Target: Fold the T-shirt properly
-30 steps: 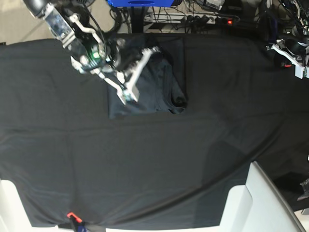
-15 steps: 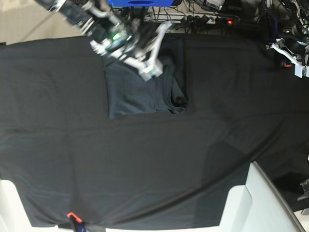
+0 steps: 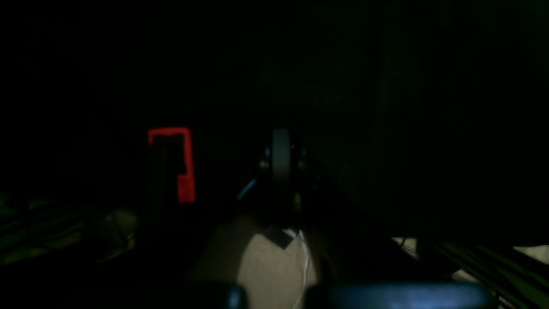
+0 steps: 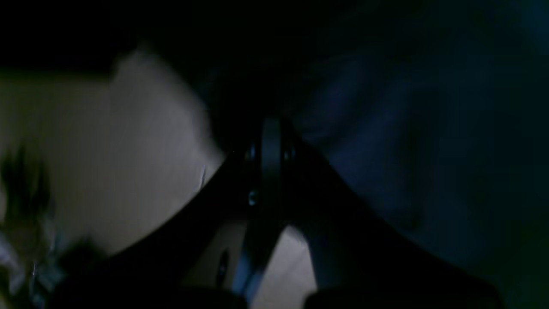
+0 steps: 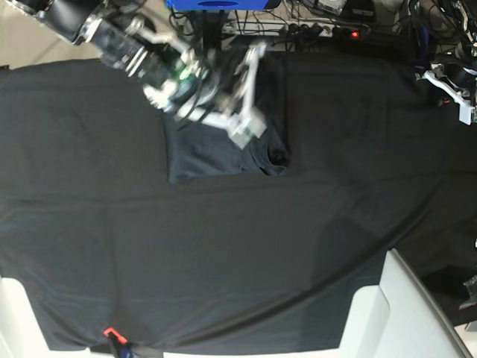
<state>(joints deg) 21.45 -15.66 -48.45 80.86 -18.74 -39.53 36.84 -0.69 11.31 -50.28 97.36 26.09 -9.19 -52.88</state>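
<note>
The T-shirt lies folded into a dark slate-grey rectangle at the back middle of the black table cloth, its collar opening at the right front corner. My right gripper hovers over the shirt's right half with its fingers together, shut. The right wrist view shows the right gripper with jaws closed and blurred bluish-grey cloth beside it; whether any cloth is pinched I cannot tell. My left gripper rests at the far right edge, away from the shirt. The dim left wrist view shows the left gripper shut and empty.
Cables and a power strip run along the back edge, with a blue object behind the shirt. A white panel stands at the front right corner. A small orange clip sits at the front edge. A red mark glows in the left wrist view.
My right arm swung from the shirt's left middle up to its back edge, then forward and right over the shirt's right half. The left arm and the shirt have stayed still.
</note>
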